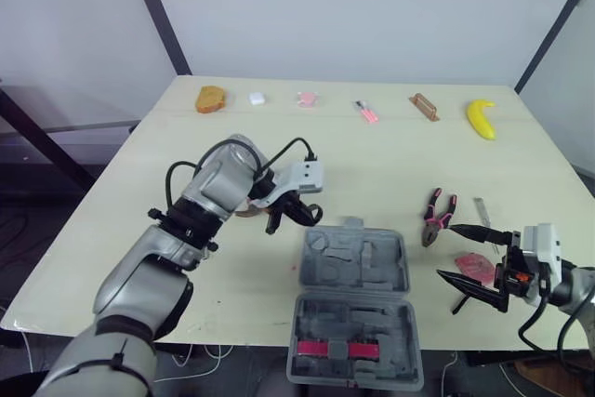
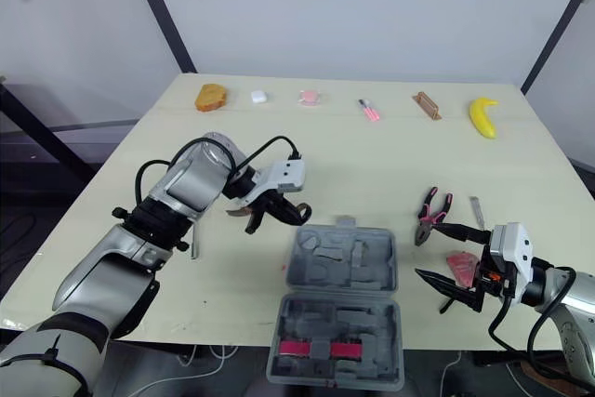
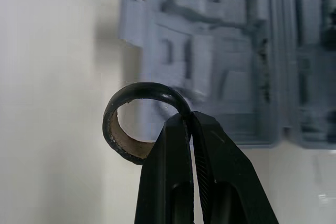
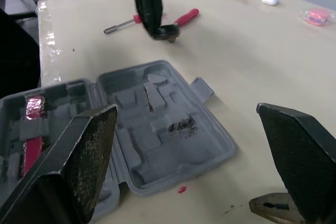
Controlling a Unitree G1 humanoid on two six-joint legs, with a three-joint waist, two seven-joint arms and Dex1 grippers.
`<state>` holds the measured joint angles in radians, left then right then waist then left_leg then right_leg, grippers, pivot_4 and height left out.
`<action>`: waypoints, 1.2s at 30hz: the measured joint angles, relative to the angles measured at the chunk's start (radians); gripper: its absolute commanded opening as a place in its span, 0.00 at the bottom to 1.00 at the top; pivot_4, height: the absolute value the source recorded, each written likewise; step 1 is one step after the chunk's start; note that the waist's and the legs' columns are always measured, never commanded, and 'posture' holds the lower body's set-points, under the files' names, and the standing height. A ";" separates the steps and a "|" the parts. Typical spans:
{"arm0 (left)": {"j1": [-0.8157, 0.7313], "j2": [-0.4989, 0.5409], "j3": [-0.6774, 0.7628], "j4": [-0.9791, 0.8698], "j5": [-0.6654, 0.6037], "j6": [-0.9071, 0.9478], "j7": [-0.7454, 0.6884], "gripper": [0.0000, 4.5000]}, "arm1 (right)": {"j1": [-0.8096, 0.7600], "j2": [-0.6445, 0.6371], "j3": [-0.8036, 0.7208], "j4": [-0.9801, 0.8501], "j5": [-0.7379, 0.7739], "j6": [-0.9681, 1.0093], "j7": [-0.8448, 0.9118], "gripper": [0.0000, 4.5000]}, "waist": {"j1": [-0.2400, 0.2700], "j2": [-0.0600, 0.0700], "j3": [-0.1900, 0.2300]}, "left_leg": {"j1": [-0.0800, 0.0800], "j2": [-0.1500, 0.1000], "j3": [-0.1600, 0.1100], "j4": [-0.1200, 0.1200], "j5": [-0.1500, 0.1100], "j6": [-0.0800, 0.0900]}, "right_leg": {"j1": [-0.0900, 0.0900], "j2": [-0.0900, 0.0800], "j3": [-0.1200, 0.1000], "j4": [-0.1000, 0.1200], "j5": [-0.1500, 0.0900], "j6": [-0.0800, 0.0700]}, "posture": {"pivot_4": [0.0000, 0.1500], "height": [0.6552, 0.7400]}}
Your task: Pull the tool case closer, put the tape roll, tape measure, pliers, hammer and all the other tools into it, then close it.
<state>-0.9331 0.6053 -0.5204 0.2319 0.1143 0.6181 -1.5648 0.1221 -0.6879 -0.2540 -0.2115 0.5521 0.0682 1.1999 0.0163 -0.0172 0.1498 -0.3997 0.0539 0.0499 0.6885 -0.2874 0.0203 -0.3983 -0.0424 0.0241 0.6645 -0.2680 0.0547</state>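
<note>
The grey tool case (image 1: 354,268) lies open near the table's front edge, its foam slots bare in the far half and a pink-handled tool (image 1: 339,350) in the near half. My left gripper (image 1: 284,214) hovers just left of the case, shut on the rim of the black tape roll (image 3: 142,88). My right gripper (image 1: 444,250) stands open to the right of the case, well above the table. A flat pink-red thing (image 1: 476,267) lies on the table below it. The pink-handled pliers (image 1: 437,216) lie just beyond it. A red-handled screwdriver (image 4: 157,22) lies behind the left gripper.
Along the table's far edge sit a piece of bread (image 1: 211,99), a white block (image 1: 257,98), a pink packet (image 1: 306,99), a pink pen (image 1: 365,112), a wooden piece (image 1: 424,106) and a banana (image 1: 481,118). A small metal piece (image 1: 481,211) lies by the pliers.
</note>
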 measured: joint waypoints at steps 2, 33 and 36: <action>0.004 0.003 0.000 -0.031 -0.011 0.030 0.000 0.02 | 0.002 -0.008 -0.001 0.006 0.000 -0.001 0.007 1.00 | 0.000 0.000 0.000 | 0.000 0.000 0.000 0.000 0.000 0.000 | 0.000 0.000 0.000 0.000 0.000 0.000 | 1.00 1.00; 0.055 -0.026 -0.108 0.021 -0.034 0.065 0.111 0.02 | 0.029 -0.077 -0.041 0.073 0.001 -0.032 0.068 1.00 | -0.002 0.000 0.000 | 0.001 0.000 0.000 0.000 0.000 0.000 | 0.000 0.001 0.001 0.000 0.000 0.000 | 1.00 1.00; 0.047 -0.034 -0.108 0.042 -0.031 0.049 0.114 0.02 | 0.033 -0.077 -0.041 0.073 0.001 -0.037 0.068 1.00 | -0.002 0.000 0.000 | 0.001 0.000 0.000 0.000 0.000 0.000 | 0.000 0.001 0.001 0.000 0.000 0.000 | 1.00 1.00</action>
<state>-0.8856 0.5711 -0.6283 0.2743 0.0835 0.6669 -1.4507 0.1555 -0.7645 -0.2951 -0.1383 0.5530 0.0311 1.2683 0.0143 -0.0169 0.1496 -0.3990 0.0539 0.0502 0.6885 -0.2874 0.0203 -0.3982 -0.0411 0.0254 0.6646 -0.2681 0.0546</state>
